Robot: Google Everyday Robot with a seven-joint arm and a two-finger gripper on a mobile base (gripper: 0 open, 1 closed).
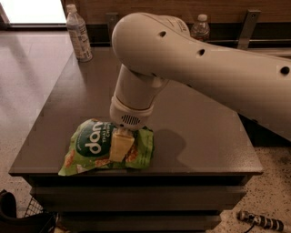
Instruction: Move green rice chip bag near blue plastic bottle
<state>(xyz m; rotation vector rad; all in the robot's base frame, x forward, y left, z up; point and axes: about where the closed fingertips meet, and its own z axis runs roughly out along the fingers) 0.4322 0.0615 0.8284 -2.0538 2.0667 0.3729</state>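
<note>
Gripper sits atop the green rice chip bag near the front edge of the table; whether it grasps the bag cannot be told. The blue plastic bottle stands well apart at the far-left corner.

Setting: office-type interior, probably. Evidence: dark plain worktop; speckled hard floor; wood-panelled wall at 12 o'clock. Robot claw low over worktop, 7 o'clock.
</note>
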